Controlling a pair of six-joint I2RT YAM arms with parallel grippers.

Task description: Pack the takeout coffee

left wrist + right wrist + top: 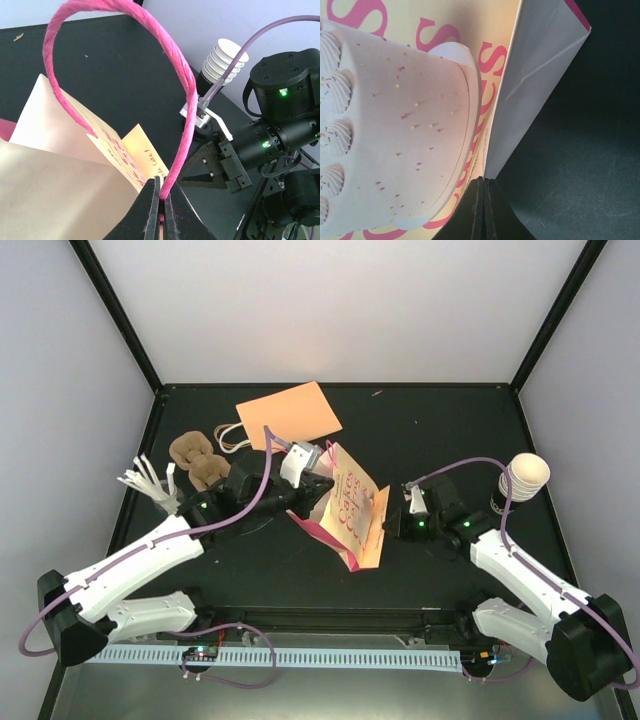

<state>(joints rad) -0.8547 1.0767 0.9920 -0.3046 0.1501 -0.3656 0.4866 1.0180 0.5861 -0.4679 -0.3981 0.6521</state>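
Note:
The takeout coffee (524, 481), a cream-white ribbed cup with a dark lower part, stands upright at the right of the table, behind my right arm; the left wrist view shows the cup (222, 61) too. A cream paper bag (356, 510) with pink lettering lies in the middle. My left gripper (316, 486) is shut on the bag's pink handle (180, 75), the cord pinched between the fingertips (156, 196). From the other side, my right gripper (390, 524) is shut on the bag's side edge (495, 150). Neither gripper touches the cup.
An orange flat paper bag (288, 415) lies at the back. A brown pulp carrier (198, 458) and a bundle of white sticks (150, 481) sit at the left, close to my left arm. The right arm's wrist (280, 115) is near the left gripper.

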